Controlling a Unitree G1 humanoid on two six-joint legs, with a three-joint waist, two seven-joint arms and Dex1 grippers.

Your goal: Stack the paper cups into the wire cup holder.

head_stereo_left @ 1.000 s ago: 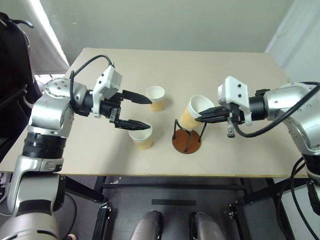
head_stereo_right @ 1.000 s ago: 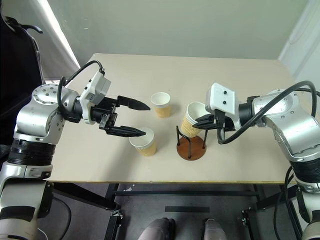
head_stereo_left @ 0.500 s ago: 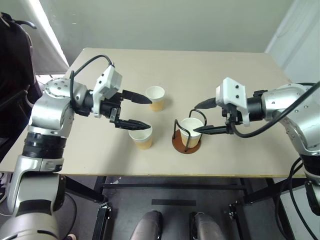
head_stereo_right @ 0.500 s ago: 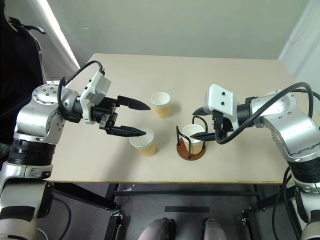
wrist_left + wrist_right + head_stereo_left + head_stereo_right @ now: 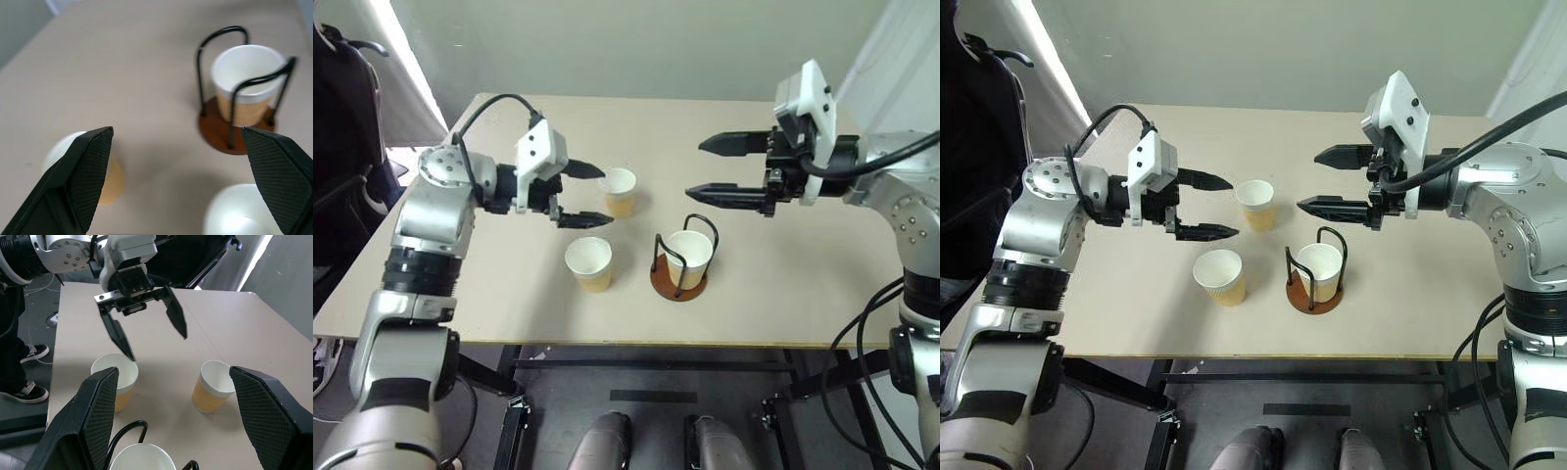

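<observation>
On a beige table point(image 5: 773, 294), 3 paper cups are seen, all upright with their white mouths upward. 1 cup point(image 5: 689, 258) is seated in the wire cup holder point(image 5: 678, 279), between its 2 black wire loops and on the reddish-brown disc base, near the front edge of the table and right of its middle. A second cup point(image 5: 589, 262) is placed to the left of the holder, apart from it and about level with it. The third cup point(image 5: 618, 191) is placed farther back, beyond and slightly to the right of the second one, with bare table between them. The left gripper point(image 5: 589, 194) is held above the table, pointed to the right, with its jaws spread wide and nothing between them; its far finger reaches to the rim of the third cup as seen from the head, and its near finger lies between the 2 free cups, but whether any cup is touched cannot be told. In the right wrist view, the left gripper is seen over the table behind the 2 free cups. The right gripper point(image 5: 717, 166) is held above the table, behind and above the holder, pointed to the left, with its jaws also spread wide and empty. Both grippers face each other, well apart, with the third cup between them.
</observation>
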